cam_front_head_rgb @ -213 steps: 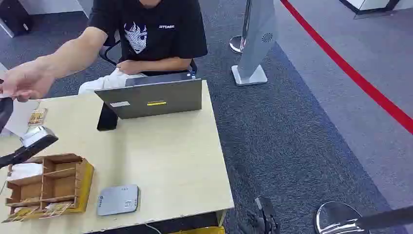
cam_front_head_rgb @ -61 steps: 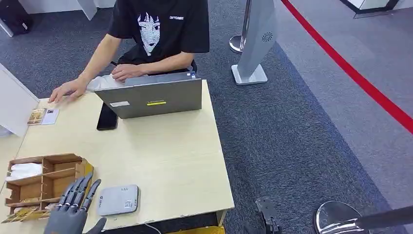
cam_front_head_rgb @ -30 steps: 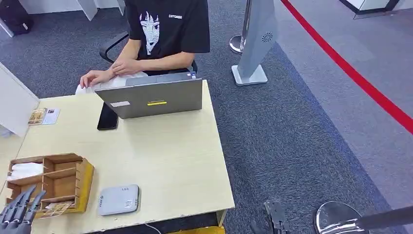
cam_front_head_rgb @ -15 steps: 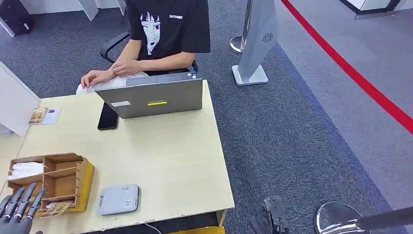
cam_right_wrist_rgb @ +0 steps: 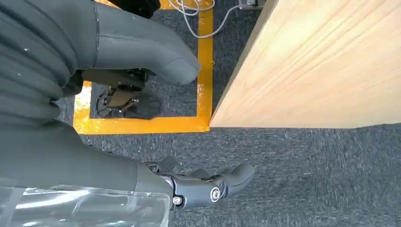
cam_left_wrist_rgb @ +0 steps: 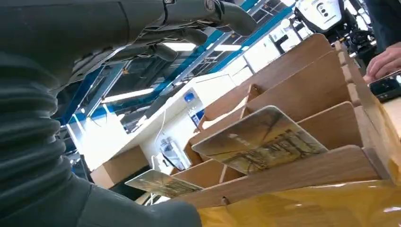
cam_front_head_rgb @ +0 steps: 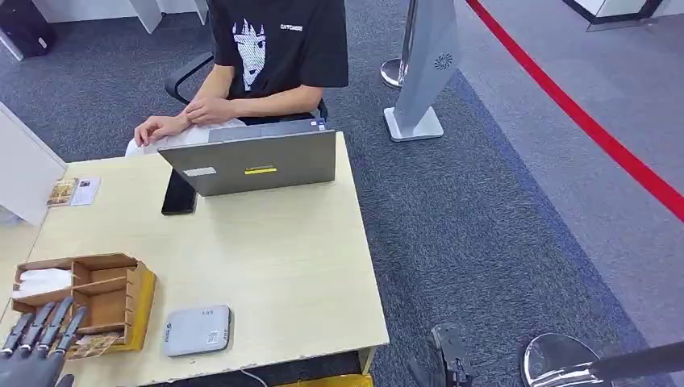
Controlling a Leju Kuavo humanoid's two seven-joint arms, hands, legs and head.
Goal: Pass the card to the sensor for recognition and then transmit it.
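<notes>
With my left hand open, fingers spread over the wooden organizer, I judged it best to pinch the nearest card by its raised edge, while my right hand hung empty, fingers loosely curled.

Grey carpet, red barrier belt, wooden table

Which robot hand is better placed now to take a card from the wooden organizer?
The left robot hand: it is open at the wooden organizer, beside the card leaning in the near slot. The right robot hand is beside the table, well above the floor.
</notes>
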